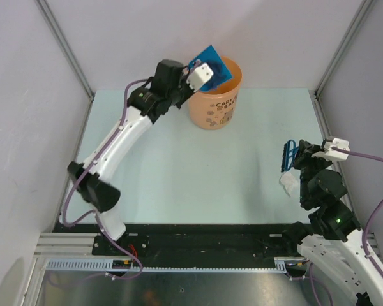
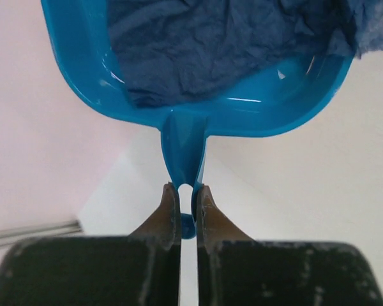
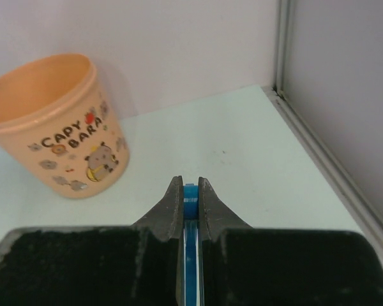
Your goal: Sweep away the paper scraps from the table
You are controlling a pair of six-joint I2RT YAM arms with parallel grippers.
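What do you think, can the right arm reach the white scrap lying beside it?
Probably yes. The white scrap lies on bare table just beside the right gripper, which is shut on the brush; nothing stands between them.

Count, all views: 1 orange bucket (image 1: 215, 105); 1 blue dustpan (image 2: 76, 70); 1 blue brush (image 1: 288, 155). 3 paper scraps seen: 1 crumpled dark blue scrap (image 2: 204, 44) and 1 pale greyish scrap (lying in the dustpan), 1 white scrap (image 1: 288, 183). 2 arms, 2 tools: left tool (image 2: 186, 190), right tool (image 3: 189, 185). 1 table (image 1: 179, 178).
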